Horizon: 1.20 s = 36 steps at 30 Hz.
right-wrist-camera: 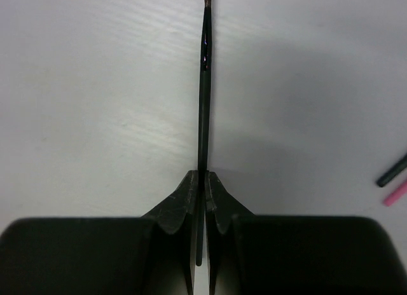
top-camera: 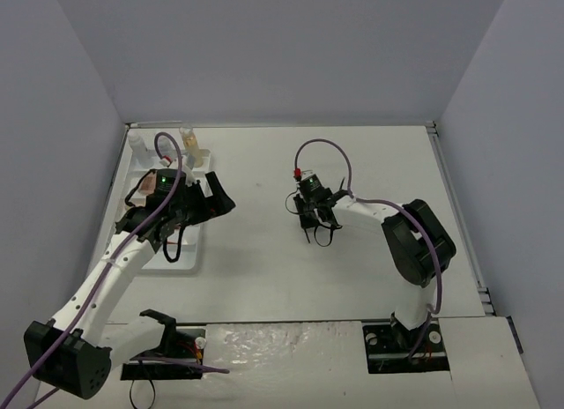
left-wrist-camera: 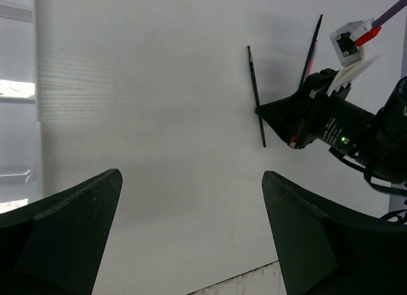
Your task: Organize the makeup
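Note:
My right gripper (right-wrist-camera: 203, 180) is shut on a thin black makeup brush (right-wrist-camera: 204, 79), which lies straight out ahead of the fingers on the white table. In the left wrist view the same brush (left-wrist-camera: 254, 79) shows pinched at its middle by the right gripper (left-wrist-camera: 262, 112). A black pencil (right-wrist-camera: 393, 170) and a pink one (right-wrist-camera: 394, 194) lie apart to the right. My left gripper (left-wrist-camera: 191, 199) hangs open above bare table beside the white tray (top-camera: 176, 255), with nothing between its fingers. Three bottles (top-camera: 138, 143) (top-camera: 189, 137) stand at the tray's far end.
Grey walls close in the table at the back and both sides. The tray's slotted edge (left-wrist-camera: 16, 85) shows at the left of the left wrist view. A purple cable (top-camera: 339, 158) loops above the right arm.

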Tool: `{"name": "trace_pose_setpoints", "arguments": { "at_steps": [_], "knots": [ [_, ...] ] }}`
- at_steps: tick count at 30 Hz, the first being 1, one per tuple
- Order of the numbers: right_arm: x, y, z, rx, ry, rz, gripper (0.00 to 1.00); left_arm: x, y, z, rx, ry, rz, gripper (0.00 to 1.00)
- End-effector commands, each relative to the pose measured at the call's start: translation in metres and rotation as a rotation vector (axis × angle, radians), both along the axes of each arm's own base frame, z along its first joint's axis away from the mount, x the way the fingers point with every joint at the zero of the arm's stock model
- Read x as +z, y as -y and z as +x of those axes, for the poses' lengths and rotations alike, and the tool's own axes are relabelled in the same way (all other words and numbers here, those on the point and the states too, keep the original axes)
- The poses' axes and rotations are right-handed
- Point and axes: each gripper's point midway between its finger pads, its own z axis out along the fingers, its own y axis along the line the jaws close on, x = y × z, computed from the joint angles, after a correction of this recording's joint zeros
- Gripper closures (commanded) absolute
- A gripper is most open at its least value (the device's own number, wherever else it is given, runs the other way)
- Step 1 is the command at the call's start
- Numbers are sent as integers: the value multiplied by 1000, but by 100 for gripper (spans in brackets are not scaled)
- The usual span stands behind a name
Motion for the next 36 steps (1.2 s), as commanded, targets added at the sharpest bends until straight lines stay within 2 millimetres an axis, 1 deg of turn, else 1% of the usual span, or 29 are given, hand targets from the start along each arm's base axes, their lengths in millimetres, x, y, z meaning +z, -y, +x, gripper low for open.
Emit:
{"name": "trace_pose_setpoints", "arguments": {
  "at_steps": [1, 4, 7, 11, 13, 16, 19, 22, 24, 27, 29, 30, 31, 33, 34, 35, 36],
  "knots": [
    [75, -62, -8, 110, 143, 215, 100, 35, 27, 22, 39, 90, -142, 10],
    [116, -94, -27, 178, 203, 357, 100, 38, 41, 25, 37, 91, -188, 10],
    [155, -116, -39, 216, 262, 506, 100, 42, 54, 29, 37, 95, -215, 11],
    [186, -131, -54, 258, 289, 645, 100, 45, 65, 32, 61, 96, -228, 23],
    [196, -138, -60, 276, 302, 674, 100, 46, 68, 34, 67, 99, -228, 28],
    [204, -145, -63, 290, 313, 701, 100, 46, 74, 35, 67, 96, -237, 31],
    [211, -149, -67, 307, 322, 723, 100, 48, 77, 37, 69, 103, -250, 37],
    [216, -151, -68, 315, 332, 730, 100, 45, 79, 39, 69, 99, -251, 54],
    [217, -151, -68, 316, 337, 733, 100, 42, 80, 39, 67, 92, -252, 68],
    [218, -150, -69, 316, 338, 736, 100, 39, 82, 39, 73, 82, -263, 83],
    [218, -150, -69, 316, 338, 738, 100, 37, 83, 40, 76, 78, -271, 96],
    [218, -150, -69, 314, 339, 736, 100, 36, 83, 40, 77, 76, -272, 99],
    [218, -150, -68, 314, 339, 734, 100, 34, 83, 39, 80, 73, -271, 100],
    [216, -148, -67, 305, 340, 722, 96, 31, 82, 39, 89, 65, -271, 100],
    [215, -147, -67, 302, 338, 716, 92, 29, 81, 38, 93, 62, -269, 100],
    [215, -146, -68, 301, 337, 711, 86, 26, 80, 38, 102, 56, -267, 100],
    [215, -143, -67, 297, 342, 703, 75, 22, 77, 38, 117, 47, -265, 100]
  ]
}}
